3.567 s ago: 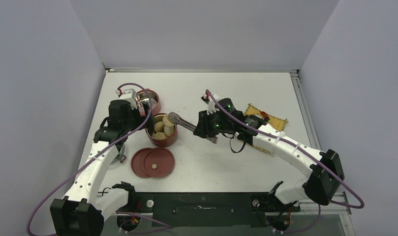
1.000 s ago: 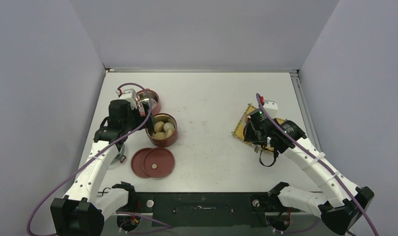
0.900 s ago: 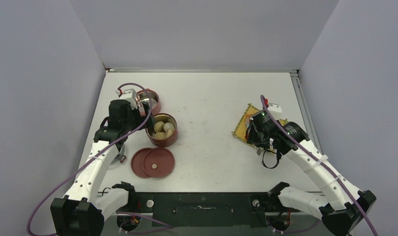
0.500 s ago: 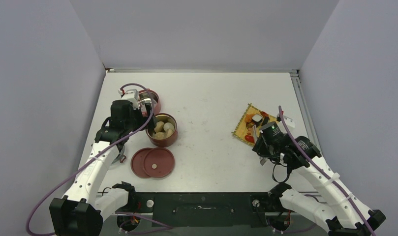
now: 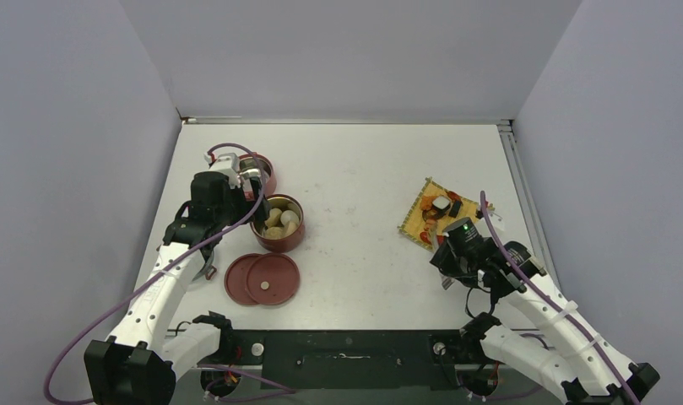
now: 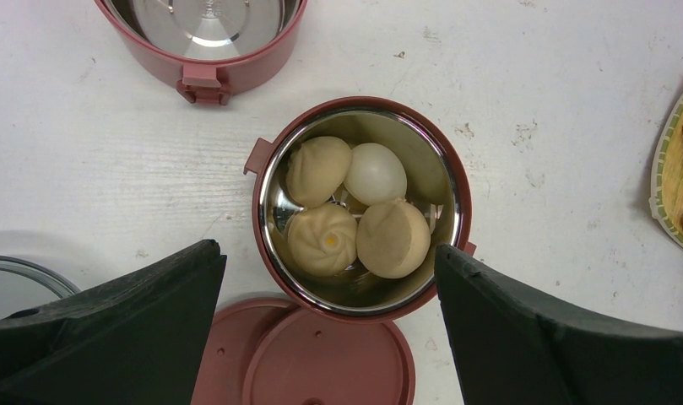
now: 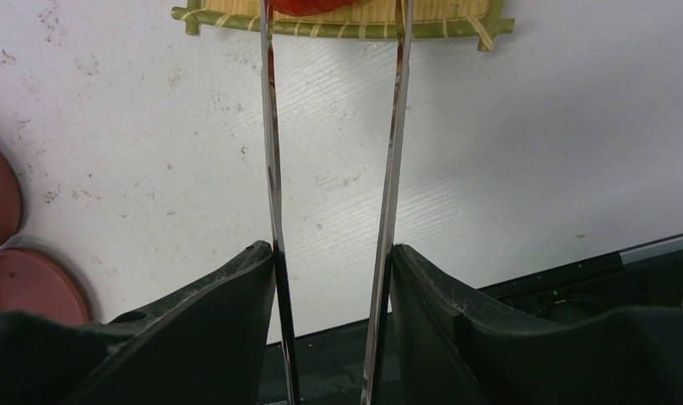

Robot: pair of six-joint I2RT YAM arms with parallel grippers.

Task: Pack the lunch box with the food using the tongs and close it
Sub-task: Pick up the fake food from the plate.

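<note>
As buns (image 6: 323, 240) fill it, dark-red steel-lined bowl (image 6: 445, 179)

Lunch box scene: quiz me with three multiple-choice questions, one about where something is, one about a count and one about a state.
1. Where are the two lids?
A. Sitting on the filled bowl, closing it
B. Out of sight
C. Flat on the table, on the near side of the filled bowl

2. How many pale round pieces show in the filled bowl?
A. Two
B. Four
C. Seven

3. What is the right gripper doing?
A. Holding the tongs between its jaws
B. Hanging open and empty
C. Clamped on a lid

Answers:
1. C: the top view shows both lids lying overlapped on the table, just in front of the open bowl.
2. B: the left wrist view looks straight down on four.
3. A: the right wrist view shows one tong arm against each jaw.
</note>
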